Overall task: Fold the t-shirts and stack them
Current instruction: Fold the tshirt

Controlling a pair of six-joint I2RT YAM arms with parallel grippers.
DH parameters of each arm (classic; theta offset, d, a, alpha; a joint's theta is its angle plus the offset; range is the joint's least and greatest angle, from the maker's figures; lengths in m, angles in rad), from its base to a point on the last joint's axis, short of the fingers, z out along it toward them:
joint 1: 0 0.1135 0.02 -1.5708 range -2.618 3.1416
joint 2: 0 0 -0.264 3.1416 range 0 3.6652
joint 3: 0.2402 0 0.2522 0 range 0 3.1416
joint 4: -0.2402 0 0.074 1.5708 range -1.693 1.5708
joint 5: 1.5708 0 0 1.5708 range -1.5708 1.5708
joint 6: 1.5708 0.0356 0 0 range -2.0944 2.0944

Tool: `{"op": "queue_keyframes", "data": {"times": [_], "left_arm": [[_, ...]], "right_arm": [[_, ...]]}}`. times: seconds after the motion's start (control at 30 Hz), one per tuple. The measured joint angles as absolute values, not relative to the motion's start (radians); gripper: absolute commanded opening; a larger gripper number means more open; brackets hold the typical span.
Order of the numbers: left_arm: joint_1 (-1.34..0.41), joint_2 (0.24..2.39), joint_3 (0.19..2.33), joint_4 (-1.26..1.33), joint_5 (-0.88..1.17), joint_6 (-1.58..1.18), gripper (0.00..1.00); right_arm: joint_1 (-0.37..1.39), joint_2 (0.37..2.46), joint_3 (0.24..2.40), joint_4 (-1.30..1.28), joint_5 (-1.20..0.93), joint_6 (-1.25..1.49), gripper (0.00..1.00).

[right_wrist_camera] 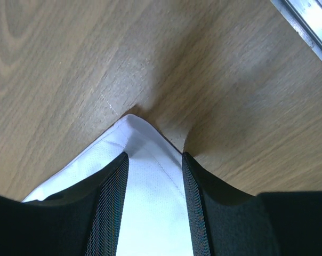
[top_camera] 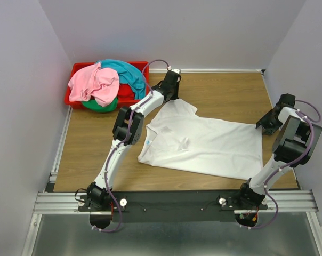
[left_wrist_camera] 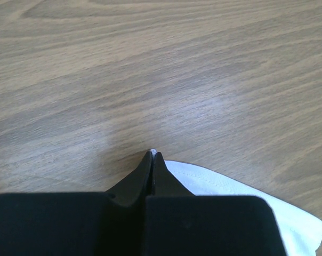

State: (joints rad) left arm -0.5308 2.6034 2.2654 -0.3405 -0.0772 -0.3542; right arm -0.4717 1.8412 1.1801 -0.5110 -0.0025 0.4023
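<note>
Top external shows the white shirt [top_camera: 203,144] spread on the counter [top_camera: 225,90], its long axis running left to right, collar left, hem right. The left fingers [left_wrist_camera: 145,176] are pressed together, apparently pinching the far sleeve. The right fingers [right_wrist_camera: 110,202] stand apart, straddling the far hem corner.

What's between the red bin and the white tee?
In the top view, only the left arm crosses bare table between red bin and white t-shirt; no other cloth.
</note>
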Motion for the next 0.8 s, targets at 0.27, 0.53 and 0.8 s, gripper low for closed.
{"op": "queue_keyframes", "data": {"times": [0.27, 0.53, 0.8], "left_arm": [[-0.530, 2.603, 2.263, -0.333, -0.047, -0.364, 0.00], [-0.527, 2.603, 2.262, -0.331, -0.039, -0.364, 0.00], [-0.525, 2.593, 2.246, -0.331, -0.033, -0.365, 0.00]], "right_arm": [[-0.473, 1.872, 1.218, -0.492, -0.052, 0.399, 0.52], [-0.474, 1.906, 1.266, -0.464, -0.108, 0.390, 0.52], [-0.476, 1.904, 1.311, -0.455, -0.113, 0.348, 0.52]]}}
